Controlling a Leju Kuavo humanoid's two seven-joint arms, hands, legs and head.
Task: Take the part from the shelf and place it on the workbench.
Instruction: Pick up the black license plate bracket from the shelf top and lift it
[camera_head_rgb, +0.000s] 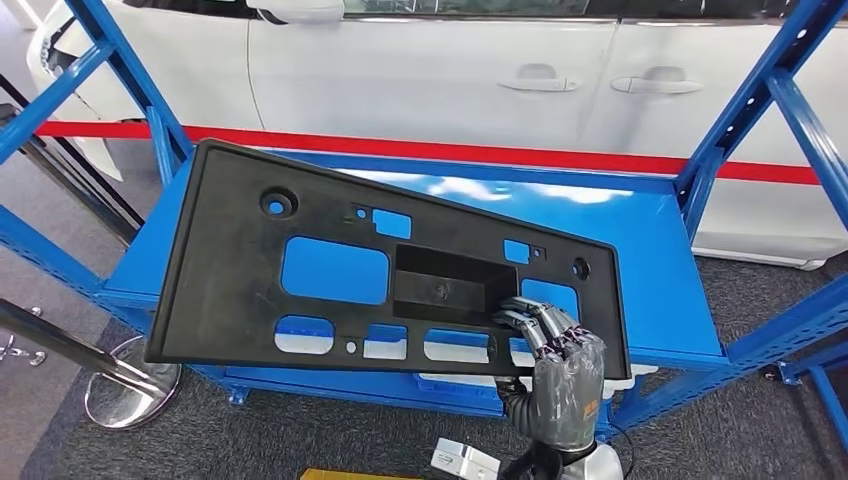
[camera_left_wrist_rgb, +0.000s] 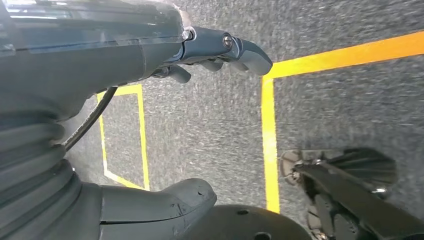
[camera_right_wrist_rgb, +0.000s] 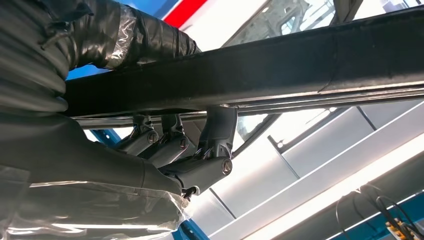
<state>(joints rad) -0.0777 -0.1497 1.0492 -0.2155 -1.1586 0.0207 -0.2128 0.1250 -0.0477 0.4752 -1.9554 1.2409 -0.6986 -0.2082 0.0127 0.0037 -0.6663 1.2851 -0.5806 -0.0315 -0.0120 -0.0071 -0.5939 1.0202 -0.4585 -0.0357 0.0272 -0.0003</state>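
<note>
The right robot hand (camera_head_rgb: 555, 345) holds a big flat black part (camera_head_rgb: 330, 250) by its lower edge, near the part's right corner. Its dark fingers (camera_head_rgb: 530, 318) hook over the top face of the part, next to a deep box-shaped dip in the middle. In the right wrist view the fingers (camera_right_wrist_rgb: 172, 145) curl up around the dark edge of the part (camera_right_wrist_rgb: 280, 65), so the grip is closed tight on it. The part is tilted, with its left end higher and its right end lower. It hangs in the air in front of the blue shelf (camera_head_rgb: 650, 250) and covers much of the shelf's top board; I cannot tell if any of it touches the shelf. The part has many holes, and the blue board shows through them. Behind the shelf stands a white car (camera_head_rgb: 430, 70) with a red barrier belt strung in front of it. The left robot hand (camera_left_wrist_rgb: 220, 50) hangs over grey carpet (camera_left_wrist_rgb: 215, 130) with yellow lines (camera_left_wrist_rgb: 270, 130) on it. Its fingers are bent a little and hold nothing.
</note>
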